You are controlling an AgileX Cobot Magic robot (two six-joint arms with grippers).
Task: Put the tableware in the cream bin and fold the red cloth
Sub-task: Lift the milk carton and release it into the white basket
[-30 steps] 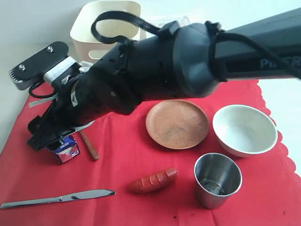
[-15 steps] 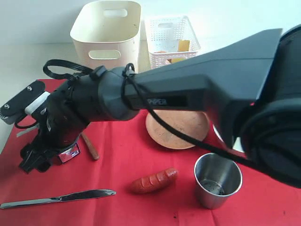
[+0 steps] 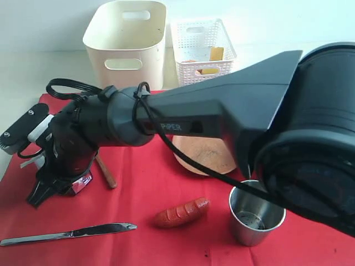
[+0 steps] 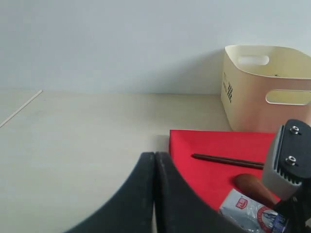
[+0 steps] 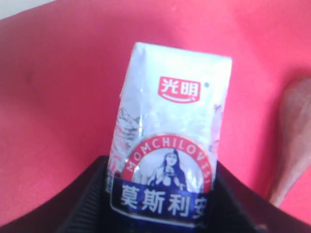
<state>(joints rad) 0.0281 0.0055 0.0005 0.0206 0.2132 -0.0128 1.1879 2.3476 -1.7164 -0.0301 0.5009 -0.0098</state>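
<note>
descent has brought the right gripper point(image 5: 160, 208) down so its jaws flank the blue-white milk carton point(image 5: 170, 145) on the red cloth point(image 3: 144, 188), though i cannot tell whether they squeeze it, the left gripper point(image 4: 154, 194) is pressed together, and the silver knife point(image 3: 66, 234), wooden spoon point(image 3: 105, 173) and steel cup point(image 3: 256, 213) wait outside the cream bin point(image 3: 126, 39).

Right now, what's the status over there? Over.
Left fingers shut, empty. Right fingers flanking the small carton, grip unclear. Knife, steel cup, wooden plate on red cloth, outside cream bin. Sausage lies between knife and cup.
</note>
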